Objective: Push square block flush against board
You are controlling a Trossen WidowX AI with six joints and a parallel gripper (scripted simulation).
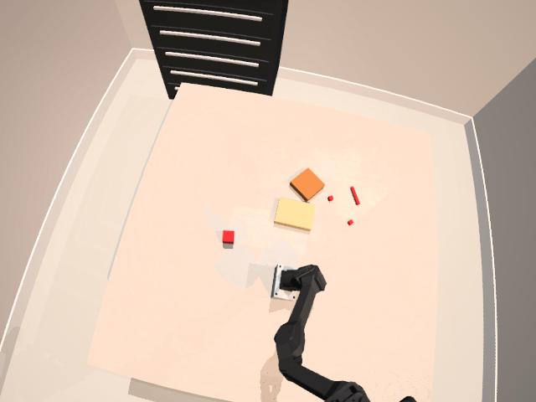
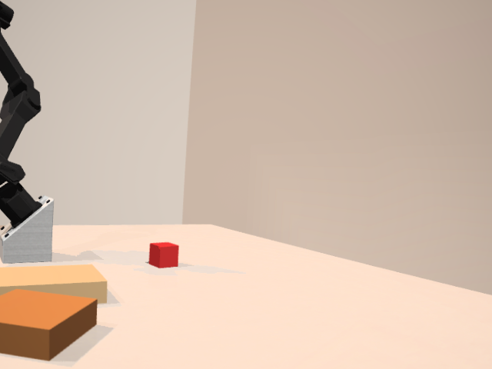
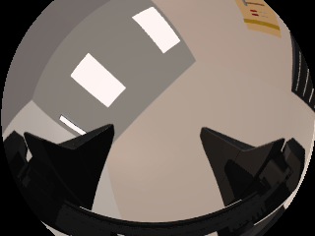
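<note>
Top view: the orange square block (image 1: 307, 184) (image 2: 48, 311) sits right of centre, turned cornerwise above 1 yellow board (image 1: 295, 213) (image 2: 55, 276). Exterior view: both lie lower left. Wrist view: the gripper (image 3: 157, 130) is released, its 2 fingers wide apart.
</note>
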